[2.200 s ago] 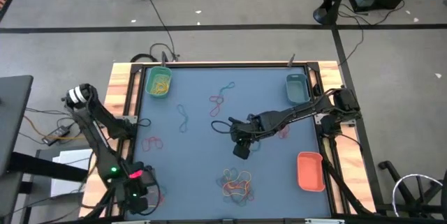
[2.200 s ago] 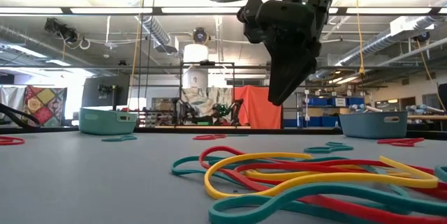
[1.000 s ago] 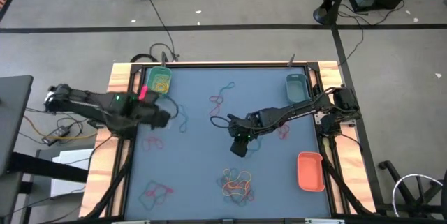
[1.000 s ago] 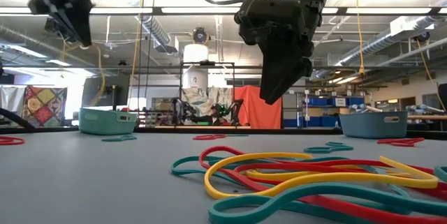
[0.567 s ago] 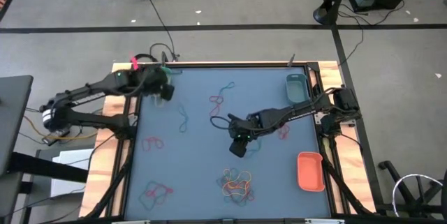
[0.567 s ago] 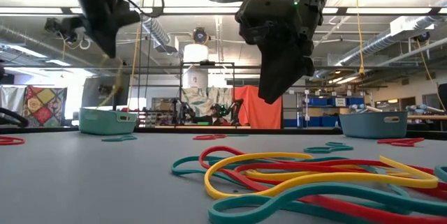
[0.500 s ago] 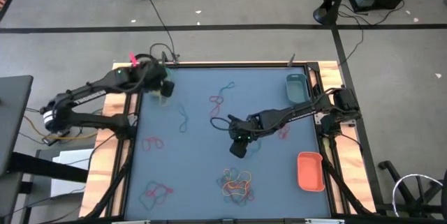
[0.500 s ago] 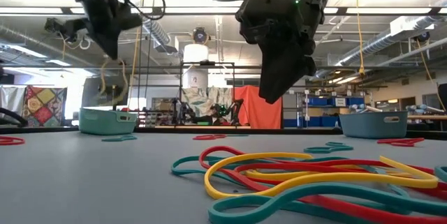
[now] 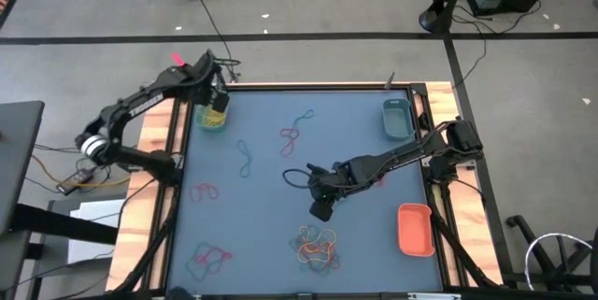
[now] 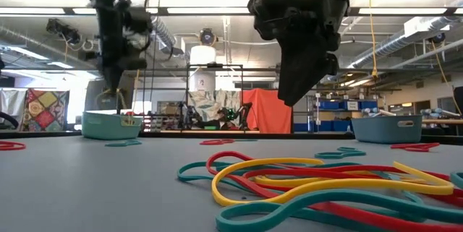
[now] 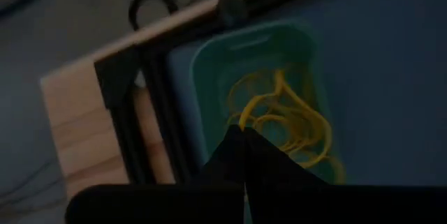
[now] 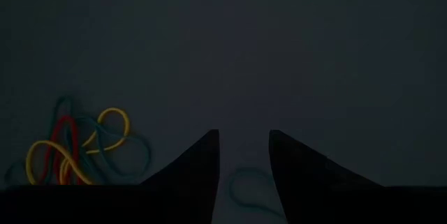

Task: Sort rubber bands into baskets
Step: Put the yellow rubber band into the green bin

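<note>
Left gripper (image 11: 241, 135), pinching a yellow band (image 11: 246, 112), hangs over the green basket (image 11: 209, 63): release inside its rim; right gripper (image 12: 243, 147) hovers spread mid-table.

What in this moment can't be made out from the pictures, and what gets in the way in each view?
- High view: the far end of the green basket and what the left gripper holds; the arm covers them.
- Left wrist view: the shut fingers meet at a yellow band; whether it is pinched or lying in the basket is unclear.
- Right wrist view: the teal band between the right gripper's open fingers is partly hidden.
</note>
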